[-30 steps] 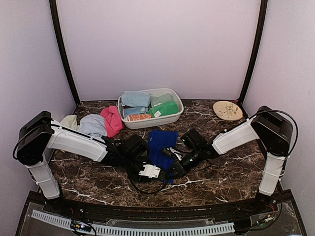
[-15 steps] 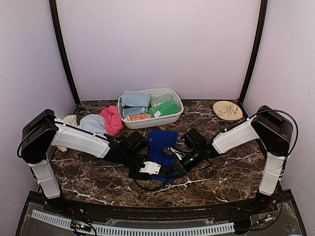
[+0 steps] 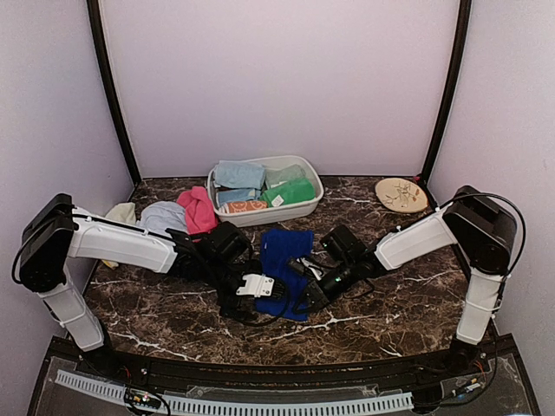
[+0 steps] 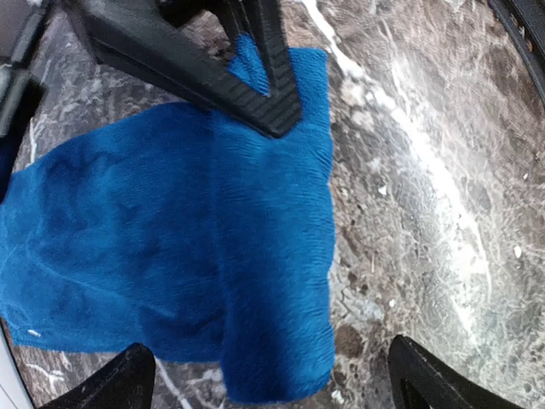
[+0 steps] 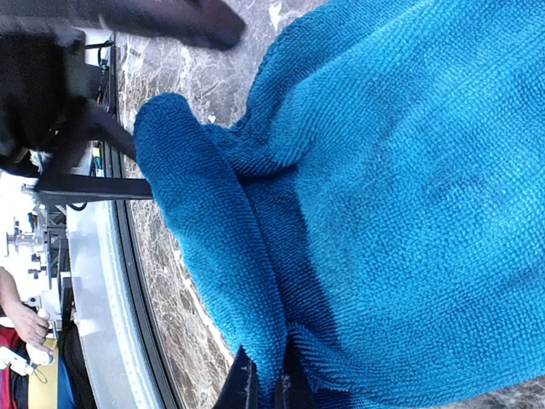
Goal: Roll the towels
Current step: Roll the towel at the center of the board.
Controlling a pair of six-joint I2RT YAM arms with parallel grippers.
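Observation:
A royal blue towel (image 3: 284, 256) lies on the marble table (image 3: 390, 303) between both arms, its near end folded over into a thick lip (image 4: 281, 341). My left gripper (image 4: 271, 365) is open, its wide-spread fingers (image 4: 123, 382) straddling that lip without touching it. In the top view the left gripper (image 3: 270, 293) sits at the towel's near-left edge. My right gripper (image 5: 268, 385) is shut on the towel's edge, which is pinched between its fingertips. From above, the right gripper (image 3: 301, 286) is at the towel's near-right edge.
A white tub (image 3: 305, 204) at the back holds pale blue (image 3: 238, 175) and green (image 3: 290, 191) towels. Pink (image 3: 198, 211), pale grey-blue (image 3: 162, 218) and cream (image 3: 121, 212) cloths lie at the back left. A tan plate (image 3: 401, 194) sits at the back right.
My left gripper has opened and let go of the blue towel's near end, shifting slightly away from the front edge. The right gripper has kept its pinch in place.

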